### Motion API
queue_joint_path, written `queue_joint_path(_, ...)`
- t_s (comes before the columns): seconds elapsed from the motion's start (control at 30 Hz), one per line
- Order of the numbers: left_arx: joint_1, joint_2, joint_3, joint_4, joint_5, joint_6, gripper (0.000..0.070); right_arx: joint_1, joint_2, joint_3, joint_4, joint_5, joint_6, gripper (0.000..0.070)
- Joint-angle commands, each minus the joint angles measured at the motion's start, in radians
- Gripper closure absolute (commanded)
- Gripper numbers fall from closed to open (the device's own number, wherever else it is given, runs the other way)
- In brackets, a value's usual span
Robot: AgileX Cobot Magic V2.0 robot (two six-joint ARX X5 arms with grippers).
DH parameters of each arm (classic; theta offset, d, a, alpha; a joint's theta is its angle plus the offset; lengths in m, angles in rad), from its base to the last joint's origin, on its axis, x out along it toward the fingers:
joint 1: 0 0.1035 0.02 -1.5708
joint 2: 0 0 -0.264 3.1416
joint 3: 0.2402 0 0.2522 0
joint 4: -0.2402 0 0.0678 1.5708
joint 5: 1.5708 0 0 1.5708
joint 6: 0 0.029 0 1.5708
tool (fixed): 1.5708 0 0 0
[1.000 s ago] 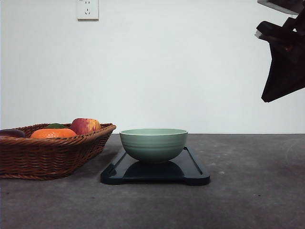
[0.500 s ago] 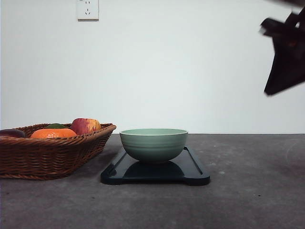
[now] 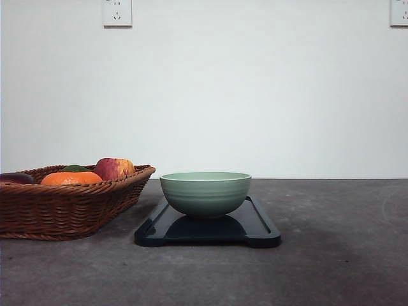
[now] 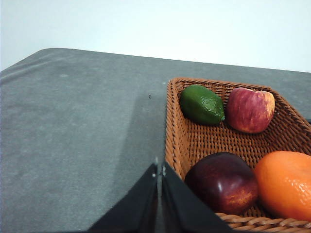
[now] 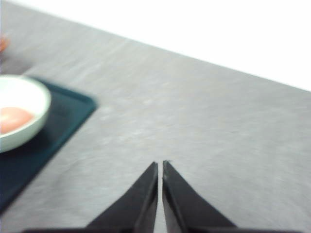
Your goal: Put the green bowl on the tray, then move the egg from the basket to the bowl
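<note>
The bowl (image 3: pixel 205 193) stands upright on the tray (image 3: pixel 258 228) at the centre of the front view, sitting on the tray's middle. In the right wrist view the bowl (image 5: pixel 19 114) shows at the left edge of the frame with the egg (image 5: pixel 13 120) lying inside it, a pinkish oval against the pale inner wall; the picture is blurred, so little more of the egg can be made out.

The basket (image 3: pixel 70 204) sits on the table (image 3: pixel 331 255) at the lower left of the front view, just beside the tray's left end. It holds an apple (image 4: pixel 250 109) and a lime (image 4: pixel 202 104) side by side at its far end, and nearer the camera a dark red fruit (image 4: pixel 223 182) touching an orange (image 4: pixel 284 184).

No brand or readable writing shows on any of these; a wall socket (image 3: pixel 117 13) sits at the upper left of the front view.

The left gripper (image 4: pixel 159 171) hangs over the table just outside the basket's near rim, fingers pressed together with nothing between them. The right gripper (image 5: pixel 160 166) is likewise closed and empty, over bare table away from the tray.
</note>
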Motion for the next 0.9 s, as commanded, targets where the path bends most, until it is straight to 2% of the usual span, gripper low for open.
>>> queue_joint_path(0.0, 0.001, 0.0, -0.019, 0.012, -0.002, 0.009, 0.07, -0.011, -0.055, -0.054, 0.042, -0.001, 0.024, 0.0693)
queue_joint_path(0.27, 0.001, 0.0, -0.019, 0.012, -0.002, 0.009, 0.07, -0.057, -0.355, -0.261, 0.069, 0.005, 0.061, 0.0693)
queue_joint_path(0.47, 0.001, 0.0, -0.019, 0.012, -0.002, 0.009, 0.07, -0.069, -0.488, -0.339, 0.052, 0.005, 0.102, 0.0693)
queue_joint_path(0.87, 0.001, 0.0, -0.019, 0.012, -0.002, 0.009, 0.07, -0.068, -0.52, -0.339, 0.025, 0.005, 0.113, 0.0693)
